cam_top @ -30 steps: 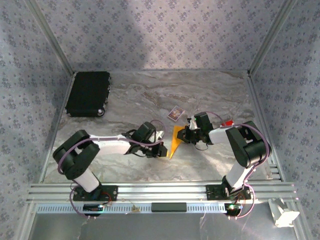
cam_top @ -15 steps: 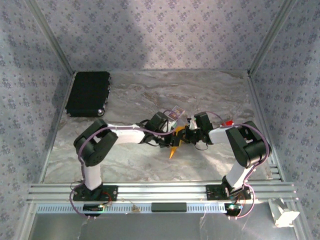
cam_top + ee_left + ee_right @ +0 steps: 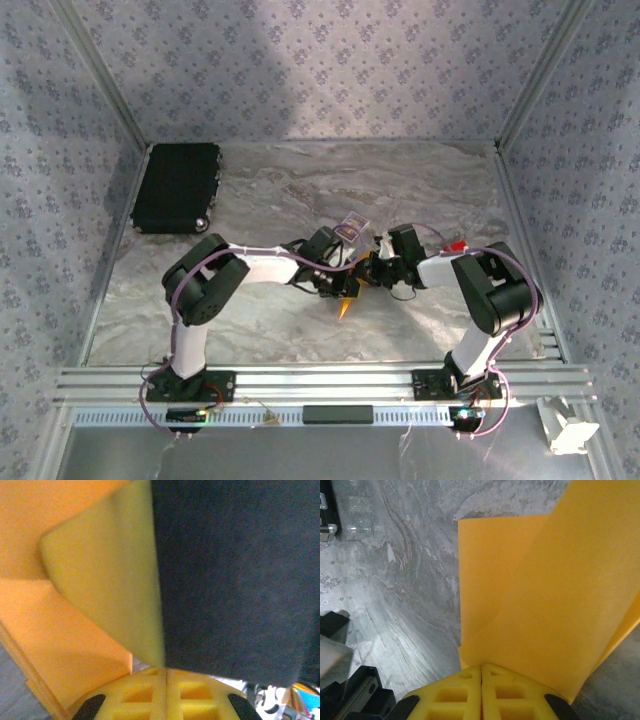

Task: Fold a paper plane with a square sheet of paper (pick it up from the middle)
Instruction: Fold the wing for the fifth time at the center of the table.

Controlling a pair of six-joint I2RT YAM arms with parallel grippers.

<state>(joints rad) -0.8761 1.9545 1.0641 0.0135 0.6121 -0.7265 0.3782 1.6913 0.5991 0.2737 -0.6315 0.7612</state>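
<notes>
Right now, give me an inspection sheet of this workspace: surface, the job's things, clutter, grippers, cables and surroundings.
Surface: grey marbled table.
Job's things: orange paper, partly folded, held by the right gripper, pointed tip toward the near edge.
Clutter: small patterned card; black case far left; tiny red block by the right arm.
Grippers: left gripper shut, empty; right gripper shut on paper.
Cables: purple cables looped along both arms.
Surroundings: patterned walls; metal rail at near edge.

Paper plane (image 3: 346, 300) seemingly on table (image 3: 250, 200); card (image 3: 350, 227) just behind it.
</notes>
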